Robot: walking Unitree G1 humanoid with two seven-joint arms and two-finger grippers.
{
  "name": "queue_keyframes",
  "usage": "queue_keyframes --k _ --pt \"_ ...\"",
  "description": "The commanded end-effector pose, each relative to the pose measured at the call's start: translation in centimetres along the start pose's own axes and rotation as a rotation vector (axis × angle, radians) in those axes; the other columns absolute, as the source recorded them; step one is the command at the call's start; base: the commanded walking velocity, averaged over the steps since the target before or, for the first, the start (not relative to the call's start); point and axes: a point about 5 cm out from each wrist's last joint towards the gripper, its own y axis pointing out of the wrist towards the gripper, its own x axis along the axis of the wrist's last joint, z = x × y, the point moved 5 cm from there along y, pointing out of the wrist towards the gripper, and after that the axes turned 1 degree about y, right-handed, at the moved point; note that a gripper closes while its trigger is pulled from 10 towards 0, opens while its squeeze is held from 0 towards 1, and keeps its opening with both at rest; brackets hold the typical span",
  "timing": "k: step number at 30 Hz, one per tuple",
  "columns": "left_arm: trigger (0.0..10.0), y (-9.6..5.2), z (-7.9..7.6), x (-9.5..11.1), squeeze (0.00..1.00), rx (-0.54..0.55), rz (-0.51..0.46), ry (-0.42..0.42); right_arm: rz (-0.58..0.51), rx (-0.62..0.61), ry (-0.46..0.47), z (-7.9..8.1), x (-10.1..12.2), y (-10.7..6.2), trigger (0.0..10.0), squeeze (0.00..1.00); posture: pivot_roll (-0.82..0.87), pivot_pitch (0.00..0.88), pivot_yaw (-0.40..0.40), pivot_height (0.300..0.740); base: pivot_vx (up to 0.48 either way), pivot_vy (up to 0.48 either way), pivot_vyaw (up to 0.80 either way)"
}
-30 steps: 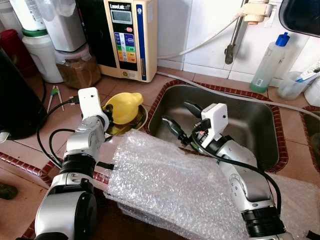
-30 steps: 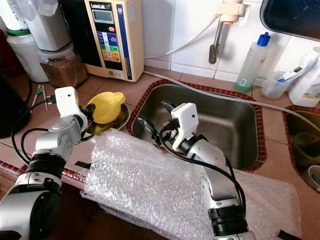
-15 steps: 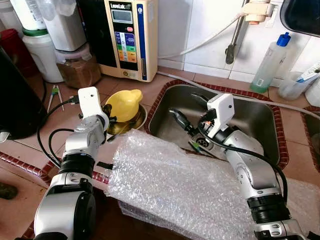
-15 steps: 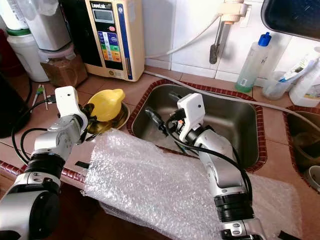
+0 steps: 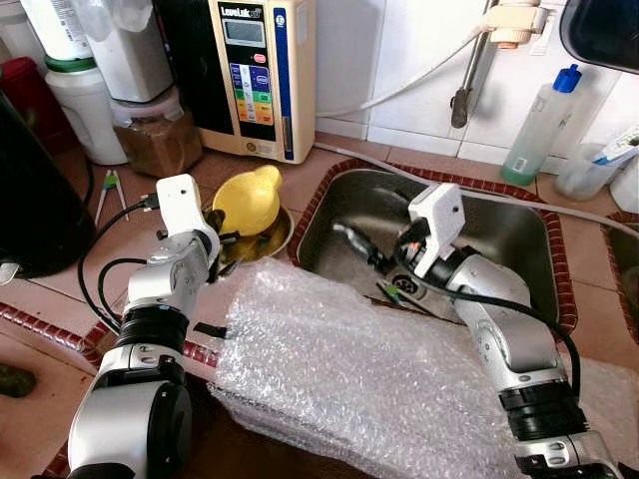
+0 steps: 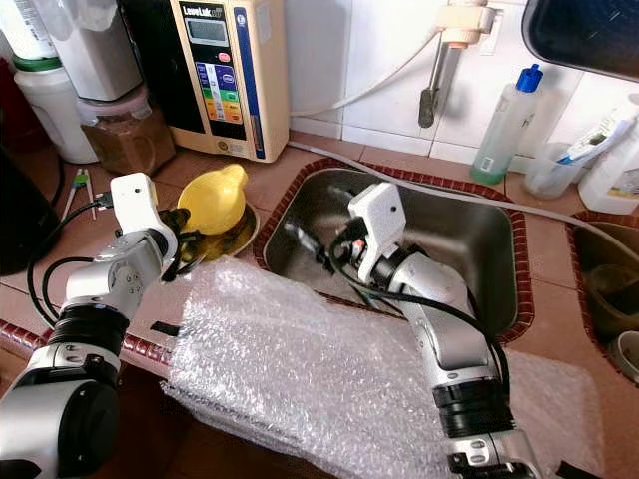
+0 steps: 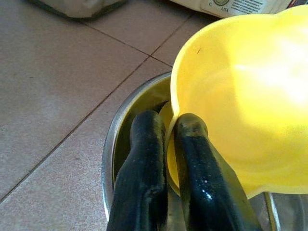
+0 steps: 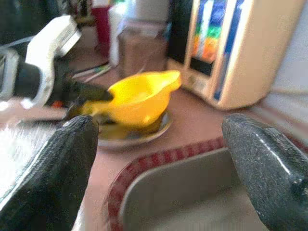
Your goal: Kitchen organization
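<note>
While pinching the rim of the yellow jug point(image 5: 247, 198), left gripper point(image 7: 168, 144) with one black finger point(image 7: 142, 163) outside the wall and the other inside; jug tilted, resting in the steel bowl point(image 5: 262, 238) beneath it, near the sink's left rim on the tiled worktop point(image 5: 110, 249). Right gripper point(image 5: 361, 242) above the steel sink point(image 5: 499, 244), fingers spread wide and holding nothing, above the drain point(image 5: 404, 284), with a small green-and-black item lying just beside the drain. Bubble wrap point(image 5: 349, 369) draped over the worktop's front edge and across the sink's near rim, hemming in the right forearm. At the worktop's back edge: cream water ionizer point(image 5: 262, 75) with a coloured button panel, brand lettering too small to read; just to its left a jar of brown powder point(image 5: 155, 135), white containers point(image 5: 80, 110) behind that. On the wall above the sink, tap point(image 5: 469, 80) with a white hose; clear bottle with blue cap point(image 5: 539, 125) at the sink's back right corner. Black cables from the left arm trailing over the open tiles.
</note>
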Motion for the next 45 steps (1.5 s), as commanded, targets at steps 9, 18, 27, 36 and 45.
queue_keyframes --k 9,18,27,36,45 --pt "0.0 -0.1 -0.3 1.2 0.0 -0.006 -0.047 0.012 0.026 0.032 -0.026 0.2 -0.1 -0.1 10.0 0.0 -0.04 0.0 0.031 0.74 0.0 0.0 0.0" --pt "0.0 -0.5 0.3 0.8 0.0 -0.007 -0.045 0.066 0.067 0.032 -0.06 0.4 -0.9 0.0 10.0 0.0 -0.04 0.0 0.029 0.74 0.0 0.0 0.0" --pt "0.0 -2.7 1.2 0.1 0.0 -0.037 -0.112 0.075 0.076 -0.02 -0.075 -0.5 -1.3 0.0 10.0 0.0 -0.02 0.0 0.021 0.74 0.0 0.0 0.0" --pt "0.0 -4.3 -2.1 1.5 0.0 -0.133 -0.309 0.178 0.047 -0.156 -0.144 -2.2 -0.4 1.0 10.0 0.0 -0.03 0.0 0.012 0.74 0.0 0.0 0.0" --pt "0.0 -5.7 -5.1 2.3 0.0 -0.256 -0.435 0.266 -0.028 -0.343 -0.047 -5.0 0.8 0.9 10.0 0.0 -0.03 0.0 0.007 0.74 0.0 0.0 0.0"
